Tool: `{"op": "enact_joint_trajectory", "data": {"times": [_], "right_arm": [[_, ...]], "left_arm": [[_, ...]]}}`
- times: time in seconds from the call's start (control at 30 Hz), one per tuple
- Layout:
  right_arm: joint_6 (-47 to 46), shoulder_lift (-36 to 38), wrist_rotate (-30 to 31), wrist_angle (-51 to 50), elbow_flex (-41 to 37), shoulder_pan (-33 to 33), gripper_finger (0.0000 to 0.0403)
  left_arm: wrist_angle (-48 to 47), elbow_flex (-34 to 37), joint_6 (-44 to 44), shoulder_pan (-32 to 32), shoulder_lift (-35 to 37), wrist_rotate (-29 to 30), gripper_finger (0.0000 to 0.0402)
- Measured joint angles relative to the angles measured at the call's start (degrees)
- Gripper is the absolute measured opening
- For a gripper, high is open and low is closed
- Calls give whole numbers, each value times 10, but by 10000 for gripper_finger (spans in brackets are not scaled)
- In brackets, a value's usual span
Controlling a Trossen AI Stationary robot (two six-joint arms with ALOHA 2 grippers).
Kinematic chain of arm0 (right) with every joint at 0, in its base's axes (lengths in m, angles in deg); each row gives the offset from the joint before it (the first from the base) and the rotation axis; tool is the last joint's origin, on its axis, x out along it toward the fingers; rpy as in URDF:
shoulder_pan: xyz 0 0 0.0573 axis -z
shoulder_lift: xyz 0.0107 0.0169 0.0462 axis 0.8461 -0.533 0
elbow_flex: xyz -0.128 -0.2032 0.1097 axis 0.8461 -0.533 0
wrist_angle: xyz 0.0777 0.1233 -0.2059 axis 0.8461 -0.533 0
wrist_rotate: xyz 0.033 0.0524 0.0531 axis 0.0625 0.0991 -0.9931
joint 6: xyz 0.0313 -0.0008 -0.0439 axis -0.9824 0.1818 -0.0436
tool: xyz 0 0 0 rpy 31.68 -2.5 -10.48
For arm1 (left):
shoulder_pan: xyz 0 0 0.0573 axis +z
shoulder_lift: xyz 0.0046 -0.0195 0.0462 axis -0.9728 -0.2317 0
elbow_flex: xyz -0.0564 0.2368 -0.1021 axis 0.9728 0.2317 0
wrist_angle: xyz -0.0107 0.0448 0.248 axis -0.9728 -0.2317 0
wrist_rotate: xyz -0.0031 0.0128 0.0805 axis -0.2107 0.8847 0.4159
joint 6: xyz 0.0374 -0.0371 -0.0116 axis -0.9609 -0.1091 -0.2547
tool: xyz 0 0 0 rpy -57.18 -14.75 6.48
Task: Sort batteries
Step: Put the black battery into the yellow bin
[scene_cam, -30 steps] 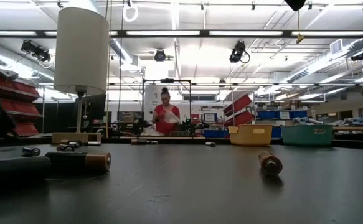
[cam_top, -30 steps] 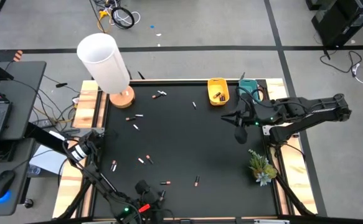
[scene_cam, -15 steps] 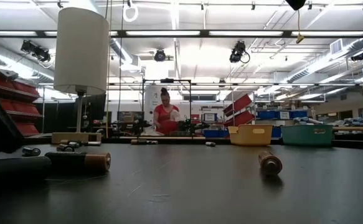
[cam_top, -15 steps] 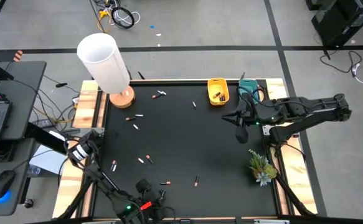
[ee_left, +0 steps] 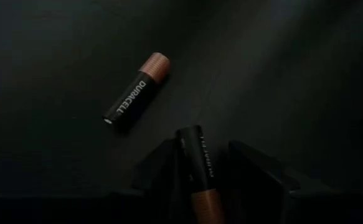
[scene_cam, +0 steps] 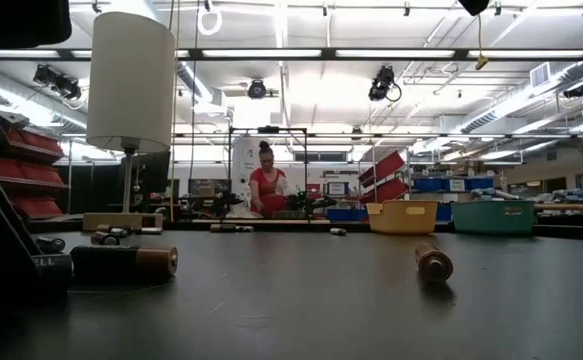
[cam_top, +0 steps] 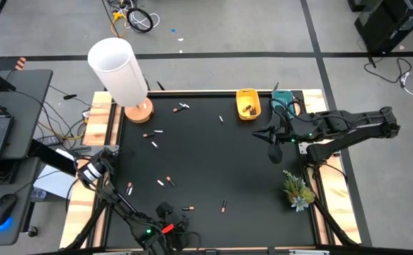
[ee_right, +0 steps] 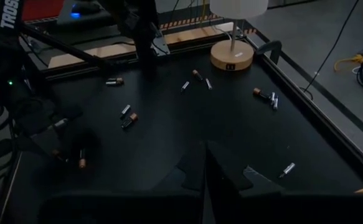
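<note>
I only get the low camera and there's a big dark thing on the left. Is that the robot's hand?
Observer: Yes, that's the left gripper. Its wrist camera shows a black-and-copper battery lying between its open jaws.
Operator: Is anything inside the yellow tray? I just see its side.
Observer: From above, the yellow tray has a few batteries in it.
Operator: Where's the other arm?
Observer: The right gripper is shut, over the table's right side, near that tray.
</note>
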Motion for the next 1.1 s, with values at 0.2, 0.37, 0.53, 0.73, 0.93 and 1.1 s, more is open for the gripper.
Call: {"op": "enact_joint_trajectory", "data": {"times": [0.2, 0.37, 0.53, 0.73, 0.93, 1.1], "right_arm": [[4, 0, 0, 0, 0, 0, 22], [5, 0, 0, 0, 0, 0, 19], [4, 5, 0, 0, 0, 0, 16], [4, 12, 0, 0, 0, 0, 19], [3, 16, 0, 0, 0, 0, 14], [-2, 15, 0, -4, 0, 0, 14]], "left_arm": [[-22, -1, 1, 1, 1, -27, 151], [-52, -2, 3, 1, 2, -40, 92], [-64, -2, 3, 2, -2, -60, 54], [-71, -6, 3, 4, 0, -61, 54], [-102, -18, -26, 7, 23, -51, 54], [-79, -22, -44, 21, 49, -5, 54]]}}
